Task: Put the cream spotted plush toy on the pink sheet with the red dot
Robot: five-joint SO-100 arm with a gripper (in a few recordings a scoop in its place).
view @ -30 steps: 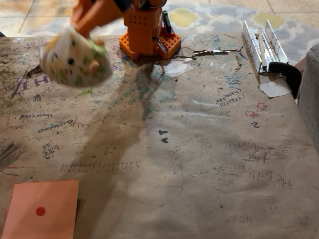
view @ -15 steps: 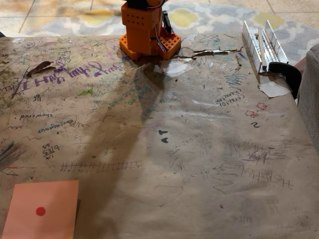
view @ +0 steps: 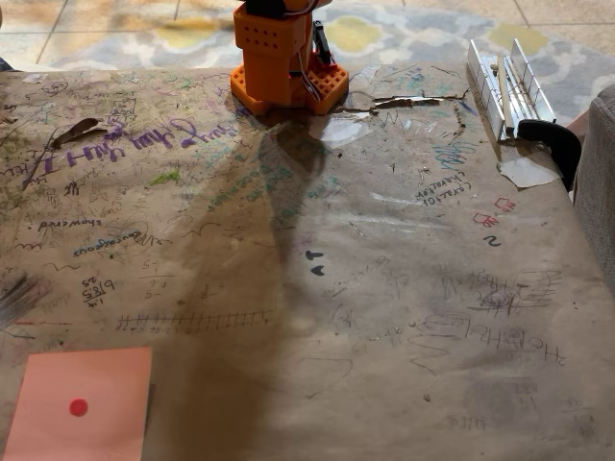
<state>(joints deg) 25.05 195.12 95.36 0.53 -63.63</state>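
The flat salmon-pink paper sheet with a red dot (view: 79, 404) lies on scribbled brown table paper (view: 384, 288) (patterned rug (view: 404, 34) beyond); jaw state can't be told.

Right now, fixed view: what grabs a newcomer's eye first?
The orange arm base at the top centre stands out most, casting a long dark shadow down the middle of the scribbled brown paper table cover. Next is the pink sheet with the red dot in the bottom left corner, lying flat with nothing on it. A white slatted rack sits at the top right edge.
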